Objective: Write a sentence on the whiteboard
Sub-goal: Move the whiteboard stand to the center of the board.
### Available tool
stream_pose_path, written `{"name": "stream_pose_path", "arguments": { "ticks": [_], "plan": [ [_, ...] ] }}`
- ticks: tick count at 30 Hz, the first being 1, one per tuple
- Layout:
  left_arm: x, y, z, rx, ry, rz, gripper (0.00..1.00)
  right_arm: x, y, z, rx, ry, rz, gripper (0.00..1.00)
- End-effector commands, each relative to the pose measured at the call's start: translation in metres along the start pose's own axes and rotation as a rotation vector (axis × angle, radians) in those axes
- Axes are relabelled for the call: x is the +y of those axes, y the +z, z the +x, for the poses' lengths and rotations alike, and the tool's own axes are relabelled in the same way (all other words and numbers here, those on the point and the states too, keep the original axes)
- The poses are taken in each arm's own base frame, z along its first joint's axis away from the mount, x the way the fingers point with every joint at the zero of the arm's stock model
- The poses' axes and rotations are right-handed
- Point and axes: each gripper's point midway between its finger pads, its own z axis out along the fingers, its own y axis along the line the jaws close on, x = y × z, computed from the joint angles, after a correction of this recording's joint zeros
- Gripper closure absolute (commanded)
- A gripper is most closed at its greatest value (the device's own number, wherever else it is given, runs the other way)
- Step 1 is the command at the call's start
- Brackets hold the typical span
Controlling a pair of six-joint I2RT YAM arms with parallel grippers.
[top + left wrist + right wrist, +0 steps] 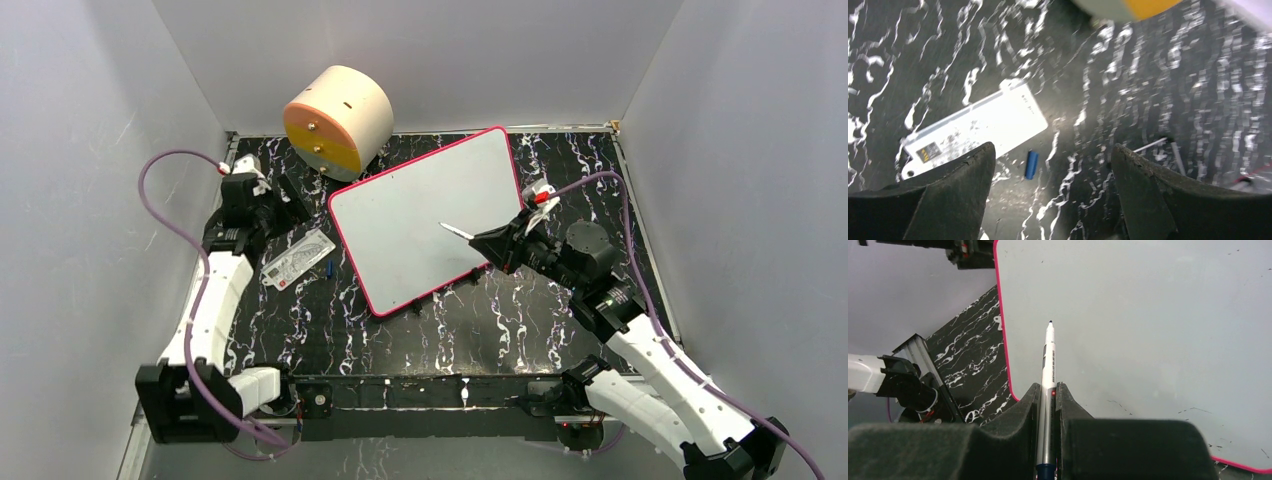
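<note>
The whiteboard [425,215] with a pink-red border lies tilted on the black marbled table, and it fills most of the right wrist view [1148,325]. No blue handwriting shows on it, only faint old smudges. My right gripper [497,243] is shut on a white marker [1048,365], uncapped, tip pointing out over the board's near-right part; the marker also shows in the top view [458,231]. The tip does not touch the board. My left gripper [1053,155] is open and empty above the table left of the board, near the blue marker cap [1031,164].
A small white printed card [298,259] lies left of the whiteboard, with the blue cap [329,268] next to it. A cream and orange cylinder [337,120] stands at the back by the board's far-left corner. Grey walls enclose the table.
</note>
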Motion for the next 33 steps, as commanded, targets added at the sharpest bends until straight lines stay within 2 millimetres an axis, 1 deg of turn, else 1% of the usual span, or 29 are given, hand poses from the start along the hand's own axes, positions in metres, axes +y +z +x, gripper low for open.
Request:
{"name": "stream_pose_path", "arguments": {
  "ticks": [1, 2, 3, 5, 9, 11, 13, 19, 23, 25, 30, 31, 33],
  "plan": [
    [-0.038, -0.033, -0.040, -0.213, 0.041, 0.213, 0.16, 0.005, -0.002, -0.027, -0.046, -0.064, -0.003, 1.00],
    [-0.043, -0.038, -0.043, -0.231, 0.048, 0.241, 0.16, 0.005, -0.002, -0.029, -0.050, -0.073, -0.004, 1.00],
    [-0.048, -0.043, -0.046, -0.244, 0.054, 0.266, 0.16, 0.004, -0.002, -0.025, -0.030, -0.072, 0.000, 1.00],
    [-0.057, -0.052, -0.050, -0.265, 0.054, 0.314, 0.16, 0.004, -0.004, -0.025, -0.024, -0.080, 0.002, 1.00],
    [-0.082, -0.070, -0.061, -0.304, 0.078, 0.442, 0.18, 0.003, -0.006, -0.028, -0.007, -0.104, 0.014, 1.00],
    [-0.085, -0.072, -0.068, -0.305, 0.092, 0.483, 0.19, 0.002, -0.007, -0.029, 0.003, -0.117, 0.025, 1.00],
    [-0.095, -0.072, -0.068, -0.287, 0.115, 0.547, 0.20, 0.001, -0.008, -0.031, 0.004, -0.128, 0.033, 1.00],
    [-0.124, -0.081, -0.062, -0.240, 0.178, 0.791, 0.21, 0.003, -0.009, -0.033, 0.004, -0.136, 0.023, 1.00],
    [-0.138, -0.081, -0.049, -0.147, 0.229, 0.929, 0.24, 0.005, -0.008, -0.033, 0.002, -0.138, 0.010, 1.00],
    [-0.141, -0.080, -0.042, -0.115, 0.264, 0.982, 0.26, 0.005, -0.008, -0.036, -0.010, -0.138, 0.015, 1.00],
    [-0.144, -0.074, -0.032, -0.070, 0.293, 1.043, 0.32, 0.008, -0.005, -0.043, -0.026, -0.148, 0.007, 1.00],
    [-0.145, -0.075, -0.031, -0.059, 0.292, 1.061, 0.33, 0.008, -0.004, -0.043, -0.021, -0.147, 0.006, 1.00],
    [-0.147, -0.075, -0.028, -0.041, 0.286, 1.093, 0.40, 0.008, -0.001, -0.043, -0.018, -0.147, 0.003, 1.00]
  ]
}}
